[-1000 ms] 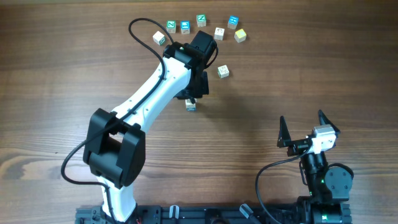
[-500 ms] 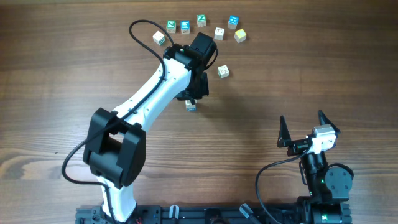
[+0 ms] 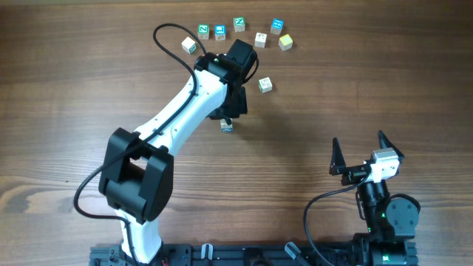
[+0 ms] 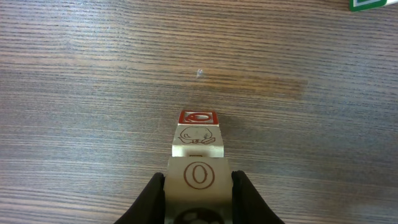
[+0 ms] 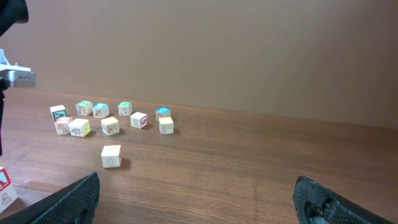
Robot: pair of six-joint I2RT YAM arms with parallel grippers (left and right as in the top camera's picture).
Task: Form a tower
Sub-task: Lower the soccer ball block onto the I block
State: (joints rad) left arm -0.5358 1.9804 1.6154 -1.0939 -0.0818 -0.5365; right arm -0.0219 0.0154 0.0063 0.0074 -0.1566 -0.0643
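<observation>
My left gripper point(image 4: 199, 184) is shut on a pale wooden cube point(image 4: 198, 176) marked with a brown O. Just beyond it the tower point(image 4: 198, 128) shows as a slim column: a face with a brown animal drawing, then a red-trimmed face. I cannot tell whether the held cube rests on it. From overhead the left gripper point(image 3: 228, 117) hangs over this tower point(image 3: 227, 126), hiding most of it. A red-trimmed piece of the tower point(image 5: 4, 186) shows at the right wrist view's left edge. My right gripper point(image 3: 362, 152) stands open and empty near the front right, far from the cubes.
Several loose cubes lie in an arc at the back point(image 3: 239, 24), with one more cube point(image 3: 265, 85) nearer, right of the left arm. The right wrist view shows that cube point(image 5: 111, 156) in front of the row point(image 5: 138, 119). A green cube corner point(image 4: 372, 4) shows top right.
</observation>
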